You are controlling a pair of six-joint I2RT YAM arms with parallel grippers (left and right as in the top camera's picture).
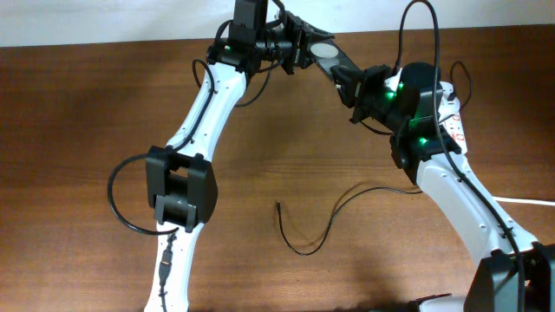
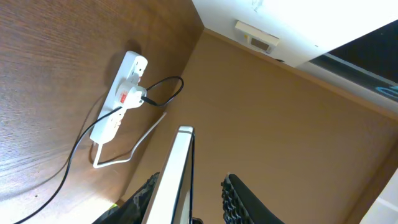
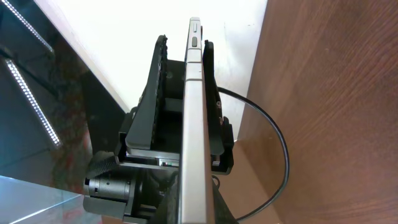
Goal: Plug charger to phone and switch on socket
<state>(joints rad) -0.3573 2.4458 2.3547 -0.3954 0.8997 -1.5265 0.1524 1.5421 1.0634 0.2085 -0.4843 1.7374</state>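
Observation:
The phone (image 1: 327,55) is held in the air at the far middle of the table, between both grippers. My right gripper (image 1: 345,80) is shut on its near end; in the right wrist view the phone (image 3: 194,112) runs edge-on out from between my right gripper (image 3: 199,214). My left gripper (image 1: 302,45) straddles the far end, open: in its wrist view one finger (image 2: 239,199) stands clear of the phone (image 2: 180,168). The charger cable (image 1: 305,250) lies loose on the table, its plug tip (image 1: 277,204) pointing away. The socket (image 2: 118,102) lies flat with the white adapter (image 2: 135,96) plugged in.
The socket (image 1: 453,117) sits at the right, mostly hidden under the right arm. Its thick white cord (image 1: 531,201) runs off the right edge. A wall rises behind the table's far edge. A black robot cable (image 1: 117,204) loops by the left arm.

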